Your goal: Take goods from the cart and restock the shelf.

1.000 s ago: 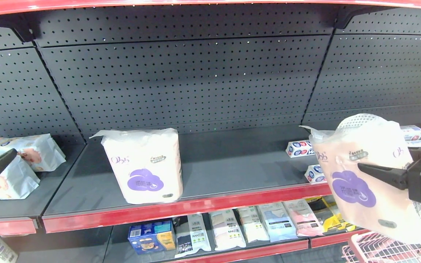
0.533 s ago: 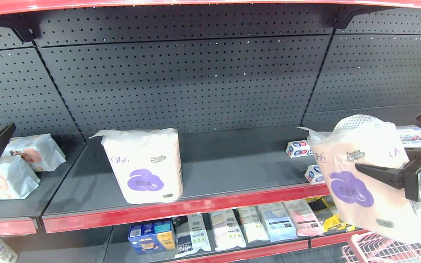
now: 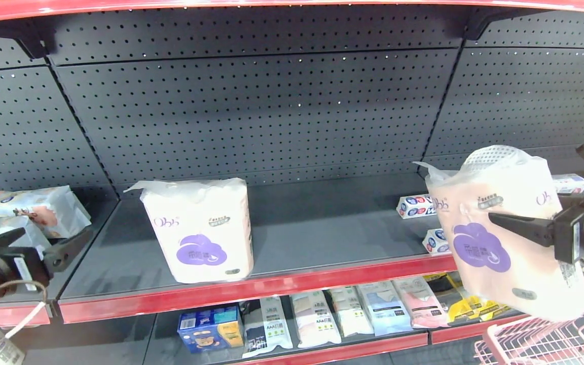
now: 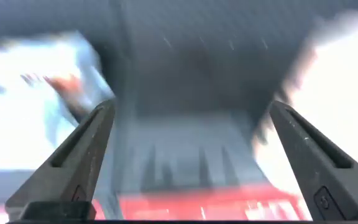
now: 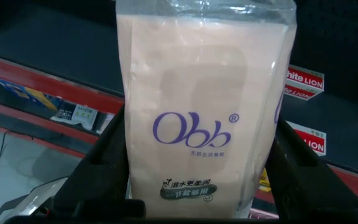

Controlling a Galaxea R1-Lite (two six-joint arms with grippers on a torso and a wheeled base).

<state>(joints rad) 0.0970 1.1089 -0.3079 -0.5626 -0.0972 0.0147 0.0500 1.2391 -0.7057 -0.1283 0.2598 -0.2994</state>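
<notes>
A white tissue pack with a purple cloud mark (image 3: pixel 198 228) stands upright on the dark shelf (image 3: pixel 312 228), left of its middle. My right gripper (image 3: pixel 505 223) is shut on a second, identical pack (image 3: pixel 500 228), holding it tilted in the air in front of the shelf's right end and above the pink cart (image 3: pixel 540 339). In the right wrist view the held pack (image 5: pixel 204 112) sits between the fingers (image 5: pixel 104 165) of that gripper (image 5: pixel 204 149). My left gripper (image 3: pixel 58 231) is open and holds nothing, low at the shelf's left end. The left wrist view has this gripper (image 4: pixel 191 107) facing the shelf.
Soft wipe packs (image 3: pixel 43 210) lie on the shelf section at the left. Toothpaste boxes (image 3: pixel 416 206) sit at the shelf's right, behind the held pack. The lower shelf carries a blue box (image 3: pixel 211 328) and several flat packets (image 3: pixel 322 314). A wide bare stretch lies right of the standing pack.
The right gripper has lifted the held pack slightly up and to the left. The left gripper has dropped lower and swung further into sight, its fingers pointing toward the shelf.
</notes>
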